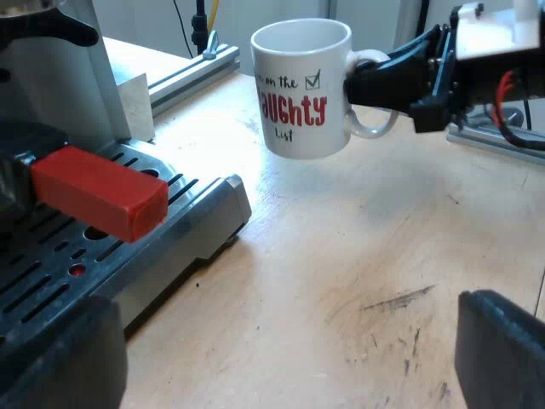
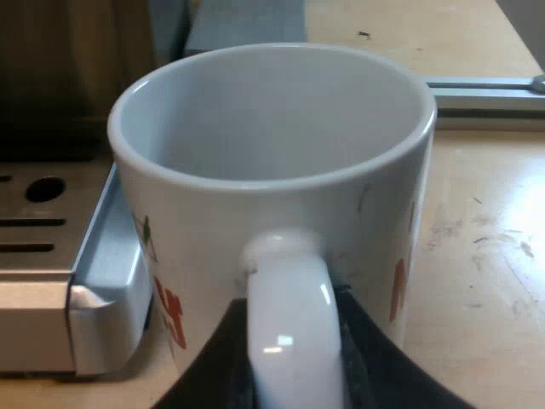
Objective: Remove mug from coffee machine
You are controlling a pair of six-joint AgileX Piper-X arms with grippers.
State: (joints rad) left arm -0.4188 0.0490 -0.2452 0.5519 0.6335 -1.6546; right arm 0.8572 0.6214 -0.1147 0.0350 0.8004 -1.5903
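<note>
One mug (image 1: 302,89): white, with red lettering on its side, upright and empty. It is clear of the espresso machine (image 1: 72,85), off the drip tray (image 1: 183,217) and near that tray's corner, over the wooden table (image 1: 341,281). Its base is clear of the table.

One right gripper (image 1: 379,81): black fingers clamped on the mug's handle, one finger on each side of the loop.

One left gripper (image 1: 272,362): fingers spread wide, holding nothing. It sits low over the table beside the tray.

One holder handle, red end (image 1: 98,192): juts out above the slotted tray at the machine's front. It is well apart from the mug.

One metal rail (image 1: 192,68): lies on the table past the mug, near the machine's side.
</note>
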